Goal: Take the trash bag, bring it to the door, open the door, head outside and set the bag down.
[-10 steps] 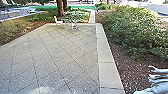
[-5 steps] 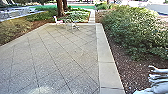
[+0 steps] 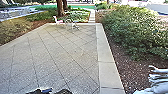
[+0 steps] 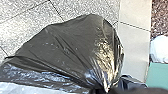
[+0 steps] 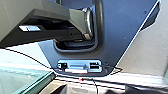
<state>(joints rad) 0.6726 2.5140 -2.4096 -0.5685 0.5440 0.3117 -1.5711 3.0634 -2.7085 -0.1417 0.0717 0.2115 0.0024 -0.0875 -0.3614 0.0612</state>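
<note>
Left gripper [image 3: 47, 90], near left, is pinching the gathered neck of the black trash bag [image 4: 70, 47], over the jointed paving [image 3: 55, 60]. You have a pale chair [image 3: 59, 22] far left, a stone border [image 3: 105, 50] beside the paving, and shrubs [image 3: 140, 32] right. You cannot tell the right gripper's state.

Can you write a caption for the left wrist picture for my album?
A shiny dark trash bag, bunched up at one end, in front of speckled gray paving.
</note>
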